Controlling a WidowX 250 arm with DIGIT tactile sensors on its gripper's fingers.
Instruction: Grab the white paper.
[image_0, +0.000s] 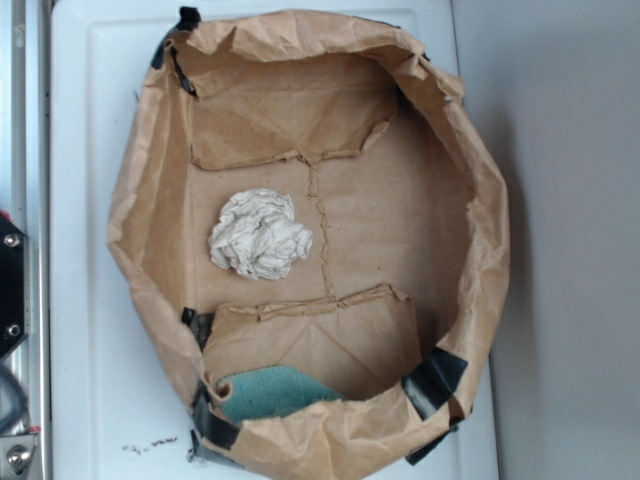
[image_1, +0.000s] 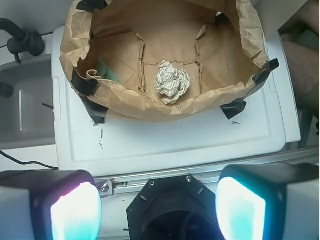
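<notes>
Wrist view shows the gripper (image_1: 157, 210) spread wide, empty, well short of the white paper (image_1: 171, 82) inside the brown paper bag (image_1: 125, 102).

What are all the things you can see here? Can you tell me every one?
Crumpled ball of white paper: one, off-white with grey creases, lying on the bag's floor near the middle.
Large brown paper bag: one, brown, rolled open with black tape on its rim, sitting on the tray.
Teal-green sponge-like cloth: one, teal-green, tucked at the bag's edge, partly under a folded flap.
White plastic tray: one, white, under the bag.
Robot gripper: one, black with glowing teal finger pads, open, held outside the bag at the near edge of the wrist view.
</notes>
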